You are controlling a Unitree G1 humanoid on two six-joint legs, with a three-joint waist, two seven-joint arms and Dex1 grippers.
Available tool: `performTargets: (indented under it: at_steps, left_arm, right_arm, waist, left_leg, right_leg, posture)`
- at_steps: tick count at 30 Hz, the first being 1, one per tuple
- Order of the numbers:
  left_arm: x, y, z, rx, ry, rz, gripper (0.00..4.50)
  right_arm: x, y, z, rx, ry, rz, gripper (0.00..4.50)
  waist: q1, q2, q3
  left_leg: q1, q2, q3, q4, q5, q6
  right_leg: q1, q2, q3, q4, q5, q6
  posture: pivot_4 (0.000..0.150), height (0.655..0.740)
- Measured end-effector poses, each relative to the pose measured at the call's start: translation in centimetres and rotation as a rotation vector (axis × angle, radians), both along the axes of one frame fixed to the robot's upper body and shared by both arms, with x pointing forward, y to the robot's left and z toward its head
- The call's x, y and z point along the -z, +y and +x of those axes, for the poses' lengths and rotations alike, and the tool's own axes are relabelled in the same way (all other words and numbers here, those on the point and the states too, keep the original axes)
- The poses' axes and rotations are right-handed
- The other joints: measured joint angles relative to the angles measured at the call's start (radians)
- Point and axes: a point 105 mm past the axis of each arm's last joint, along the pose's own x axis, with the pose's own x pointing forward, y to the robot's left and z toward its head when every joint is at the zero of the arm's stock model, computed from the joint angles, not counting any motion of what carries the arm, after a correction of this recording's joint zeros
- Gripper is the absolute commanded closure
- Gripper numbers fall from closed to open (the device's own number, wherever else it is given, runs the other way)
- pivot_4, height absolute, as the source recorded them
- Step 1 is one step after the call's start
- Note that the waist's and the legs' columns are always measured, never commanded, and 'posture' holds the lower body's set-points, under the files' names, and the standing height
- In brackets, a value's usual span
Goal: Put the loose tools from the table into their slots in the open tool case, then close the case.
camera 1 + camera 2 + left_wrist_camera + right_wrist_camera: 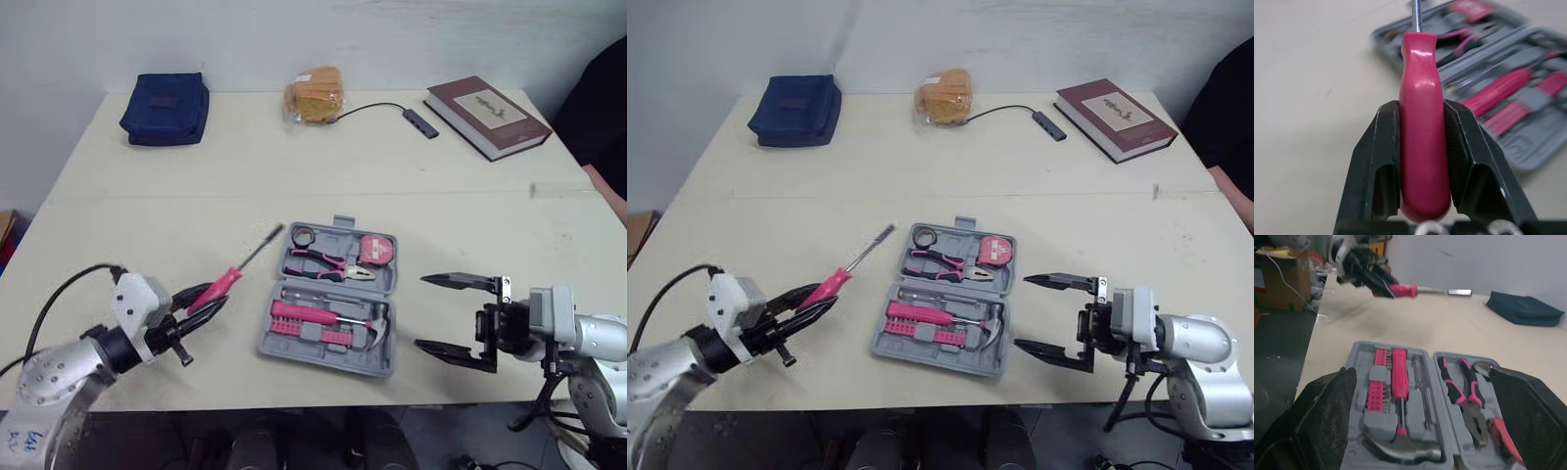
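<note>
While left hand (217,297) clamps the pink screwdriver (231,277) | right hand (421,311) spread wide beside open tool case (323,353)

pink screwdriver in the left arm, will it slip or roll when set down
Probably stiff: the screwdriver has a straight metal shaft and hard-looking handle. The glossy handle may slip, though the left tool clamps it on both sides. Its rounded handle looks apt to roll if released on the table.
</note>
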Motion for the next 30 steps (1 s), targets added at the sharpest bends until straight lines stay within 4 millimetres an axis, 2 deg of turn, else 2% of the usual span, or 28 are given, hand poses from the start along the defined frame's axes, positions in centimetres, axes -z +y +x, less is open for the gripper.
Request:
performTargets:
  at_steps: [4, 6, 8, 9, 12, 14, 19, 23, 30]
  left_arm:
    - [0.3, -2.6, -0.9, 0.329, 0.016, 0.172, 3.95]
    - [0.5, -3.0, -0.7, 0.381, 0.023, 0.195, 3.95]
    - [0.1, -4.2, 0.2, 0.478, 0.005, 0.249, 3.95]
    - [0.3, -5.0, 0.2, 0.554, -0.008, 0.334, 3.95]
    - [1.2, -5.9, 0.4, 0.637, 0.01, 0.443, 3.95]
    - [2.1, -6.7, 0.7, 0.662, 0.047, 0.489, 3.95]
    - [2.9, -7.9, 0.9, 0.682, 0.075, 0.522, 3.95]
    - [3.8, -7.9, 1.5, 0.652, 0.126, 0.552, 3.95]
    - [4.1, -7.9, 1.7, 0.63, 0.157, 0.562, 3.95]
  right_arm:
    - [-0.1, -0.2, -0.2, 0.002, -0.009, -0.017, 0.0]
    - [0.0, -0.3, -0.3, 0.006, -0.004, -0.021, 0.0]
    - [0.1, -0.3, -0.6, 0.006, 0.003, -0.027, 0.0]
    - [0.0, -0.1, -0.7, 0.001, -0.002, -0.031, 0.0]
    - [0.1, -0.1, -1.1, 0.004, 0.001, -0.039, 0.0]
    - [0.4, -0.3, -1.5, 0.017, 0.017, -0.045, 0.0]
    - [0.6, -0.4, -1.8, 0.036, 0.026, -0.047, 0.0]
    - [0.6, -0.2, -2.1, 0.04, 0.027, -0.05, 0.0]
    - [0.9, -0.3, -2.3, 0.05, 0.034, -0.05, 0.0]
  waist:
    - [0.0, 0.0, 0.0]
    - [-0.001, 0.0, 0.0]
    - [0.006, 0.0, 0.0]
    - [0.011, 0.0, 0.0]
    - [0.014, 0.001, 0.0]
    - [0.014, 0.001, 0.0]
    - [0.013, 0.001, 0.0]
    - [0.015, 0.001, 0.0]
    - [0.015, 0.001, 0.0]
  left_leg:
    - [0.0, 0.0, 0.0, 0.0, 0.0, -0.001]
    - [0.0, 0.0, 0.0, 0.0, 0.0, -0.001]
    - [-0.001, -0.001, 0.0, 0.001, 0.001, -0.001]
    - [0.0, -0.001, 0.0, 0.001, 0.001, -0.001]
    - [-0.001, -0.003, 0.001, 0.001, 0.001, -0.001]
    - [-0.001, -0.003, 0.001, 0.001, 0.001, -0.001]
    - [0.0, -0.001, 0.001, 0.001, 0.001, -0.002]
    - [0.0, 0.0, 0.0, 0.002, 0.002, -0.003]
    - [0.0, 0.0, 0.0, 0.002, 0.002, -0.003]
  right_leg:
    - [0.0, 0.002, 0.0, 0.0, 0.0, 0.0]
    - [0.0, 0.002, 0.0, 0.0, 0.0, 0.0]
    - [0.0, 0.003, 0.0, 0.0, 0.0, 0.0]
    - [0.0, 0.003, 0.0, 0.0, 0.0, 0.0]
    - [0.0, 0.004, 0.0, -0.001, 0.0, 0.001]
    - [0.0, 0.006, 0.001, -0.001, 0.0, 0.001]
    - [0.0, 0.009, 0.002, -0.001, 0.0, 0.0]
    - [0.0, 0.011, 0.004, 0.0, 0.0, 0.0]
    - [0.0, 0.012, 0.004, 0.0, 0.0, 0.0]
  posture:
    - [0.15, 0.74]
    - [0.15, 0.74]
    - [0.15, 0.74]
    - [0.15, 0.74]
    - [0.15, 0.74]
    - [0.15, 0.74]
    - [0.15, 0.74]
    - [0.15, 0.74]
    - [0.15, 0.74]
